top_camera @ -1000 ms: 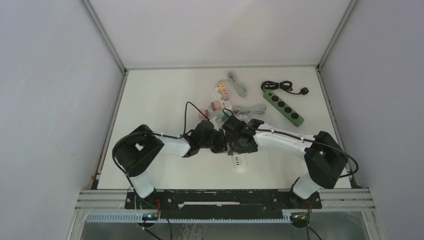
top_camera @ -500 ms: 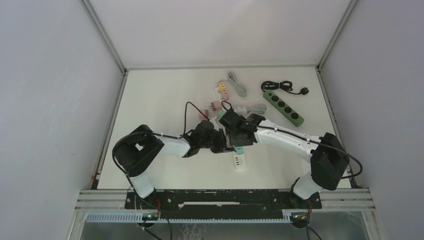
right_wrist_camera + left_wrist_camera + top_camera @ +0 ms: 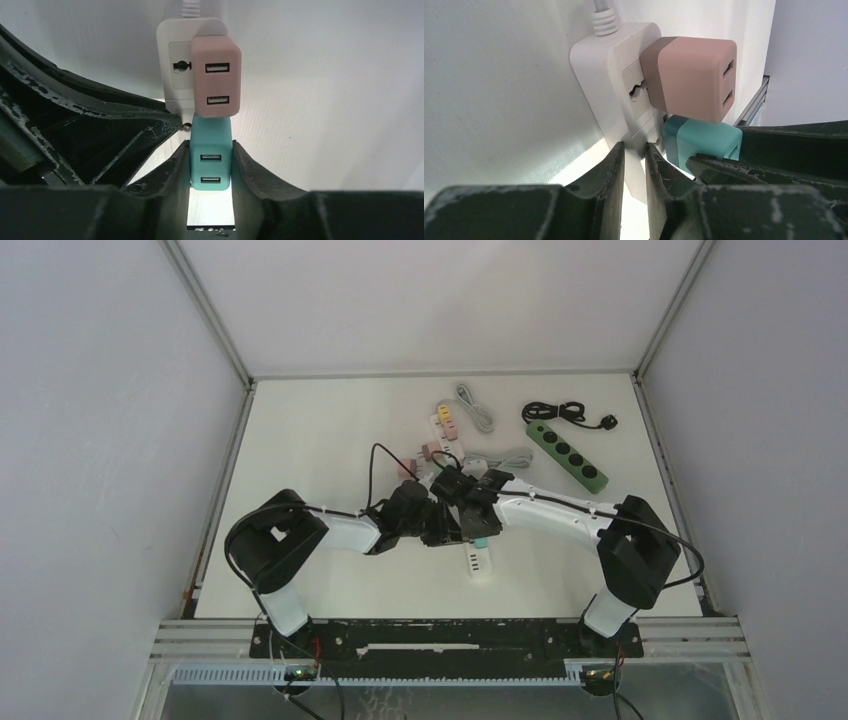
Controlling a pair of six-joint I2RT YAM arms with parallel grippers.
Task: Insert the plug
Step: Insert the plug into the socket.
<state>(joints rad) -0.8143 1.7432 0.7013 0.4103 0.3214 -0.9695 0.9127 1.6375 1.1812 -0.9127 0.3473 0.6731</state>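
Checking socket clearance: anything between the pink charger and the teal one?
Nothing. In the right wrist view the teal USB charger sits directly below the pink USB charger, edge to edge.

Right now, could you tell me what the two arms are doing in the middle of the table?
The right gripper is clamped on the sides of a teal charger and has it at the white power strip, right next to a pink charger that is plugged in. The left gripper appears to pinch the strip's edge to steady it. Whether the teal charger is fully seated cannot be told.
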